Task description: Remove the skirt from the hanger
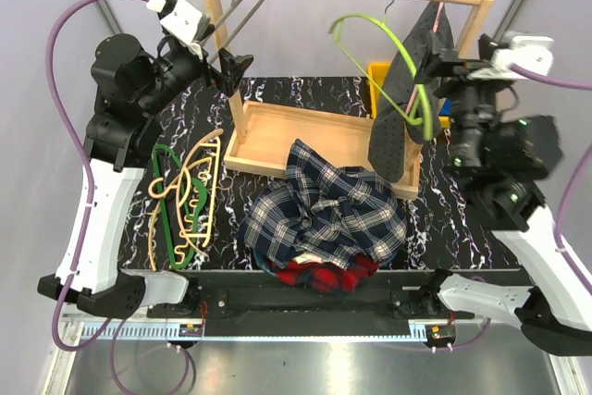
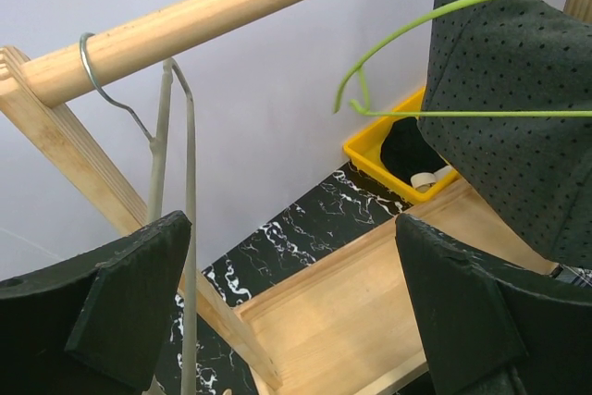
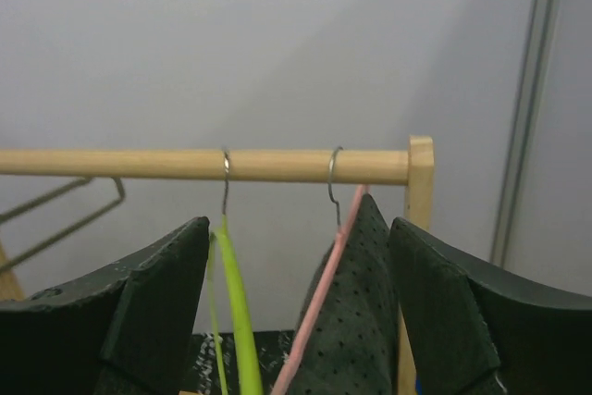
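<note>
— Where is the right gripper [image 3: 296,316]?
— Up at the right end of the rail [image 3: 185,165]. Its jaws are apart, one finger on each side of the pink hanger [image 3: 321,307] and the top of the skirt [image 3: 361,321]. Nothing is pinched, as far as I can see.
— And the skirt itself?
— It's dark and dotted and hangs from that pink hanger, just beside an empty green hanger [image 3: 235,312].
— What makes a good grab here?
— I'd take cloth only, near the waistband, and keep both hangers out of the bite. Then I'd draw it down and off; otherwise the hook may slide along the rail.
— The left gripper [image 2: 296,321]?
— Its jaws are wide apart too and hold nothing. It's near the rail's left end, by a grey hanger [image 2: 191,191]. I reckon it could steady the pink one.
— Below?
— A plaid shirt [image 1: 324,215] is heaped by the near edge of the table [image 1: 435,219], and spare hangers [image 1: 185,193] lie along its left edge.
</note>
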`<state>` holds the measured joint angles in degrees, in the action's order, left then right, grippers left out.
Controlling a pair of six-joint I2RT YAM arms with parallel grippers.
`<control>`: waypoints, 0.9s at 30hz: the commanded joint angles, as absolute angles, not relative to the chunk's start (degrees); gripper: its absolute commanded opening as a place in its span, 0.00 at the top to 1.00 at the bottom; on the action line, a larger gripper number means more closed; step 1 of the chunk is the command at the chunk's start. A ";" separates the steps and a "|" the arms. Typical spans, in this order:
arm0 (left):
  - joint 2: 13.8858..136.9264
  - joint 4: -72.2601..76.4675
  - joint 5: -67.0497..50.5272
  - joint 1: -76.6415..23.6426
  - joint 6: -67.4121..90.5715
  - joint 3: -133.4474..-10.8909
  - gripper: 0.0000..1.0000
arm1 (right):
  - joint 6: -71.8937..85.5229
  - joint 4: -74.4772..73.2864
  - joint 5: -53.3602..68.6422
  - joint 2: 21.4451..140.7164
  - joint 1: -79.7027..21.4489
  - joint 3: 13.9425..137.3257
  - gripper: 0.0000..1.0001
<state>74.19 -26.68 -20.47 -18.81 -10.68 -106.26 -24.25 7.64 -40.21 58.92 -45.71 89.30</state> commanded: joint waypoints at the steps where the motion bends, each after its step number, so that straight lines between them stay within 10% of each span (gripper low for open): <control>1: 72.25 -22.33 -19.07 -18.98 -10.63 -105.91 0.01 | -25.23 2.92 -46.49 61.61 -42.02 88.42 0.18; 27: 67.33 -21.01 -16.79 -18.98 -13.27 -99.67 0.01 | -8.53 -5.79 -36.12 72.51 -28.83 94.21 0.30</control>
<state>69.01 -24.51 -18.22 -18.81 -12.14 -99.79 -11.75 -2.94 -38.33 69.67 -30.11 90.13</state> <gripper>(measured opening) 0.984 0.782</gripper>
